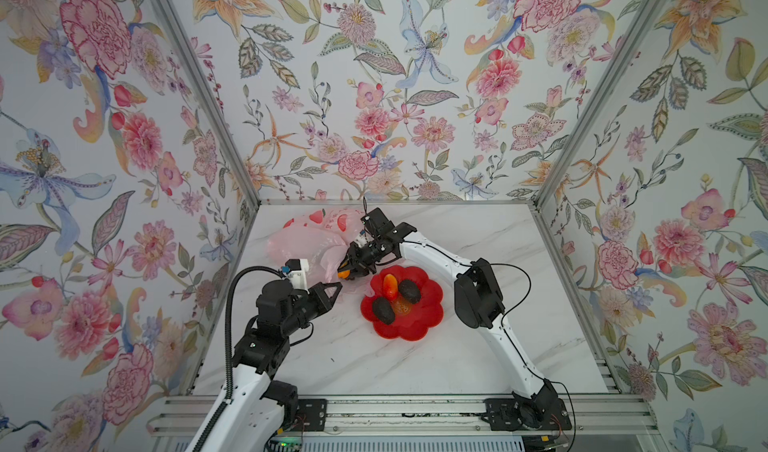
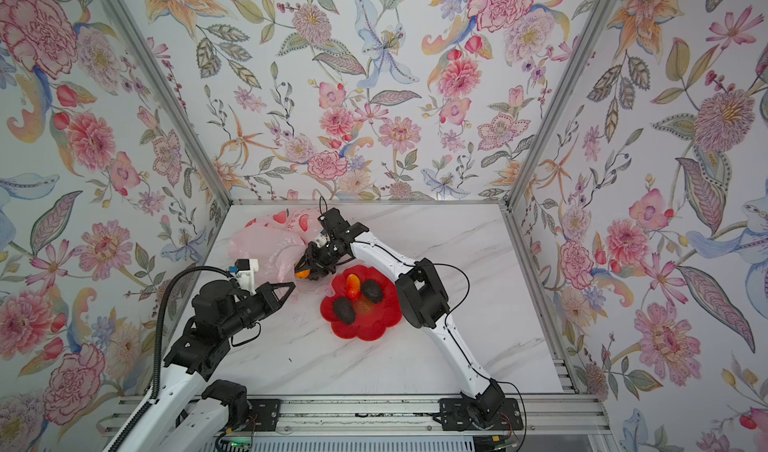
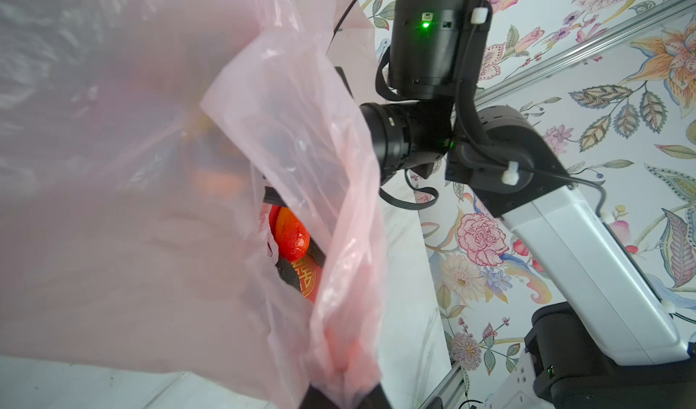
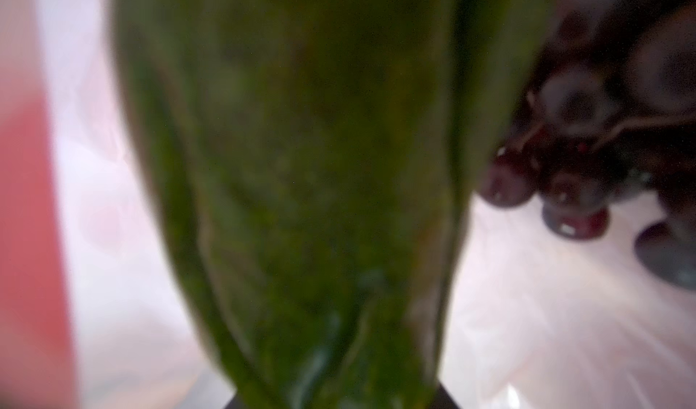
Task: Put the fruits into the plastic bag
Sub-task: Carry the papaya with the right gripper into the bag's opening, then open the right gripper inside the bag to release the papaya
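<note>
In both top views, the white marble table carries a red flower-shaped plate near its middle. 3 fruits lie on the plate: 1 red-orange mango at 11 o'clock, 1 blackish avocado at 1 o'clock and a second avocado at 8 o'clock.

At 9 o'clock from the plate, the left gripper has its jaws pressed together on the near edge of the plastic bag. In the left wrist view, the pink film is gathered into those jaws at the frame's edge. It hangs as a curtain with a gap, through which the mango and a gold mark on the plate show. The right arm stands behind.

At 11 o'clock from the plate, just beyond its rim, the right gripper is narrowed onto an orange fruit and points into the bag's mouth.

In the right wrist view, a blurred green surface fills the middle, too close to tell whether it belongs to the held fruit. Beside it, a dark purple grape bunch lies on the pale pink film.

The bag spreads toward 10 o'clock, crumpled on the table up to the floral back wall, red peach prints at its far end.
</note>
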You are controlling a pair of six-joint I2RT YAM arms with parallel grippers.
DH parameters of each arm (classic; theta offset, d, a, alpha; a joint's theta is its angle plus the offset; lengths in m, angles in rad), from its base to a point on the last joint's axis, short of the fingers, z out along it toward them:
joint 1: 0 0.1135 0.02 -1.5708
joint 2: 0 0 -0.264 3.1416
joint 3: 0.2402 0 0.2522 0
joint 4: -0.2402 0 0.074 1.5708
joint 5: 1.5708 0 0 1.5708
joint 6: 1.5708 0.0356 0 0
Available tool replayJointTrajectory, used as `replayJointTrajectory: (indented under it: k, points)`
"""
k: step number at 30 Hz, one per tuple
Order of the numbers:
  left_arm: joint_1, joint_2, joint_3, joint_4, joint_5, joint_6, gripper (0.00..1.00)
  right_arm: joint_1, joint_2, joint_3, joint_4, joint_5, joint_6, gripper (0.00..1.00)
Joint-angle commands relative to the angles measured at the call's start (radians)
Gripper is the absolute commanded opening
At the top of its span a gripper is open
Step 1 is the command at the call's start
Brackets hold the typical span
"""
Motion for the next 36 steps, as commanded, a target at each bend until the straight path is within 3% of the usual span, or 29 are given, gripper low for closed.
replayJointTrajectory:
  k: [1, 14, 25, 34, 35, 36]
  points:
    - [0.007, 0.009, 0.032, -0.018, 0.007, 0.025, 0.00, -0.004, 0.006, -0.042, 0.334, 0.070, 0.210, 0.28]
    - [0.009, 0.035, 0.066, -0.033, 0.004, 0.049, 0.00, -0.005, 0.203, 0.147, 0.432, 0.156, 0.342, 0.31]
    - [0.009, 0.049, 0.061, -0.040, 0.011, 0.074, 0.00, -0.011, 0.220, 0.186, 0.391, 0.159, 0.322, 0.53]
    - [0.011, 0.041, 0.046, -0.031, 0.008, 0.063, 0.00, -0.018, 0.180, 0.188, 0.341, 0.160, 0.243, 0.80]
    - [0.011, 0.039, 0.042, -0.026, 0.008, 0.058, 0.00, -0.019, 0.176, 0.189, 0.335, 0.159, 0.233, 0.85]
    - [0.009, 0.037, 0.039, -0.021, 0.005, 0.054, 0.00, -0.021, 0.169, 0.189, 0.326, 0.157, 0.221, 0.99]
